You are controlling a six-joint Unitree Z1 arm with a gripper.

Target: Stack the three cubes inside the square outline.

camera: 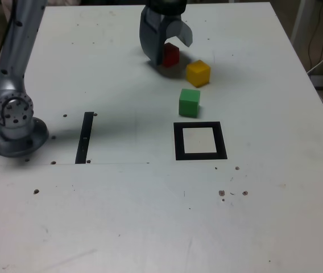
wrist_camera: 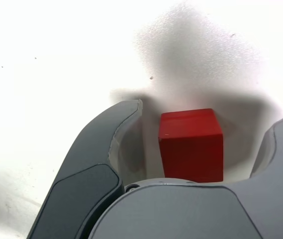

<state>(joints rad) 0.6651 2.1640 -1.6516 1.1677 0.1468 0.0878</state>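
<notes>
Three cubes lay unstacked; my gripper (camera: 169, 45), jaws apart, straddled red (camera: 171, 54), upper centre. Next: close, lift.

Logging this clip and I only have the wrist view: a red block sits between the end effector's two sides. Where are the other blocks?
Observer: In the exterior view a yellow block sits just to the exterior view's right of the red block, and a green block lies nearer the camera than the yellow one.
Operator: Is anything in the square yet?
Observer: No. The black square frame holds no block; the green one stands just beyond its far edge.
Operator: Has the end effector clamped the red block?
Observer: Not visibly. The end effector straddles it on the table, and the wrist view shows a gap on both sides.
</notes>
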